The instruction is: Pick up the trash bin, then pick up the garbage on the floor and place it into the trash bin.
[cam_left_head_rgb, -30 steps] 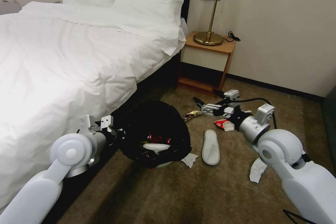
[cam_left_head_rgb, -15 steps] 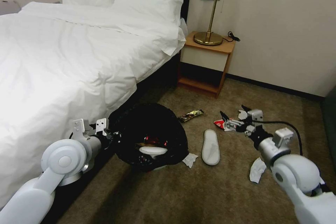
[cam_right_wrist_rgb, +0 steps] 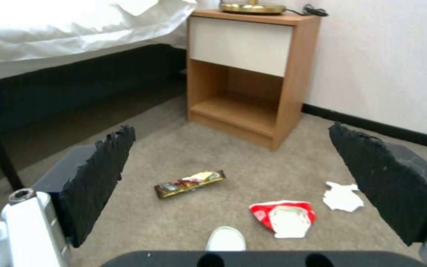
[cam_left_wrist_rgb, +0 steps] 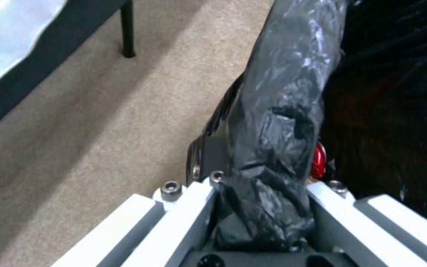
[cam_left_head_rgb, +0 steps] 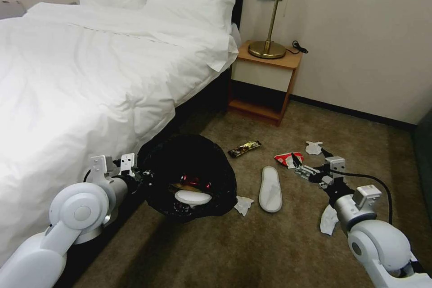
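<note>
Right gripper (cam_left_head_rgb: 298,165), lower right of the head view, jaws spread wide and empty, hangs well above the floor, short of the red-and-white crumpled wrapper (cam_left_head_rgb: 288,159). Left gripper (cam_left_wrist_rgb: 268,207) is clamped on the rim of the round bin lined with glossy black plastic (cam_left_head_rgb: 189,173), lower centre.

Bin picked up; holds a white slipper and red scraps.

Left on the carpet:
- wrapper
- gold-brown snack bar packet (cam_left_head_rgb: 244,148)
- flat white slipper (cam_left_head_rgb: 270,188)
- crumpled white tissues (cam_left_head_rgb: 243,204)

No print readable.

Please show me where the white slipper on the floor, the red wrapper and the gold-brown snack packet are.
white slipper (cam_left_head_rgb: 270,188): head view, middle of its sole.
red wrapper (cam_right_wrist_rgb: 284,217): right wrist view, centre of the crumpled packet.
gold-brown snack packet (cam_right_wrist_rgb: 189,183): right wrist view, middle of its length.
</note>
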